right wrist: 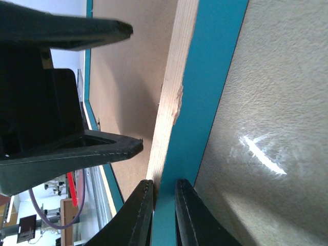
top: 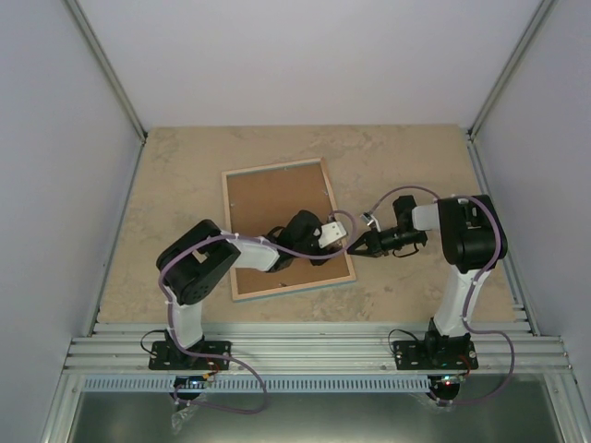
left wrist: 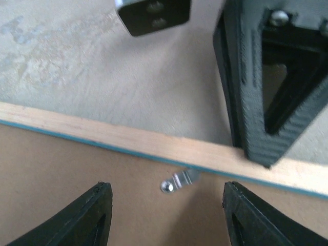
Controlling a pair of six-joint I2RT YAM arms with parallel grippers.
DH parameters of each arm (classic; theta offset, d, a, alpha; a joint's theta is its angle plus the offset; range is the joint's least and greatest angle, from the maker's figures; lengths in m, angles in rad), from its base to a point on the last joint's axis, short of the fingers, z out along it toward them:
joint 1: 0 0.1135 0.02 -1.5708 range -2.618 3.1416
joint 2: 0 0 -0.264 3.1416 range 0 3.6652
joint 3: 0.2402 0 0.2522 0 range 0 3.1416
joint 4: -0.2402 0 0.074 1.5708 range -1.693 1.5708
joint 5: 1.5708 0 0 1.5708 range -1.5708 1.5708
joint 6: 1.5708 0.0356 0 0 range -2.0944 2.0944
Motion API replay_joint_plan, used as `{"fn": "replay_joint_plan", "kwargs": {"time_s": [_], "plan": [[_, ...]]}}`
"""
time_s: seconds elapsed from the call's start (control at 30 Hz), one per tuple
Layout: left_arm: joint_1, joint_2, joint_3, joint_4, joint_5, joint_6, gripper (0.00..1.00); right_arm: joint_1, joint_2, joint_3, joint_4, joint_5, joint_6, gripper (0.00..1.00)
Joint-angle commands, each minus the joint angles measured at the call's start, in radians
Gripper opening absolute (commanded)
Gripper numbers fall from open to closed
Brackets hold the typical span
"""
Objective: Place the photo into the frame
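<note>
The frame lies face down on the table, pale wooden back edges up, with a brown backing panel inside it. The photo is out of view. My left gripper hovers open over the frame's right rail, its fingers either side of a small metal turn clip on the backing. My right gripper is shut on that same rail, one finger on the wooden side and the other on the turquoise side. Seen from the right wrist, the right gripper pinches the rail close beside the left gripper's fingers.
The beige stone-patterned tabletop surrounds the frame. Pale walls enclose the table on three sides, and an aluminium rail runs along the near edge by the arm bases. The two grippers are very close together at the frame's right rail.
</note>
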Motion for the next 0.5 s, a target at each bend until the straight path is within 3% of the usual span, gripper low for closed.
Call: {"fn": "replay_joint_plan", "kwargs": {"time_s": [0.0,0.27,0.47], "plan": [[-0.013,-0.048,-0.05,0.061,-0.017,0.002,0.61,0.012,0.053,-0.025,-0.009,0.176,-0.017,0.14],[-0.026,0.006,-0.059,0.041,-0.096,0.022,0.58,0.013,0.062,-0.022,-0.009,0.19,-0.014,0.13],[-0.018,0.111,0.044,0.036,-0.182,-0.016,0.51,0.03,0.054,-0.022,-0.005,0.222,-0.003,0.12]]}}
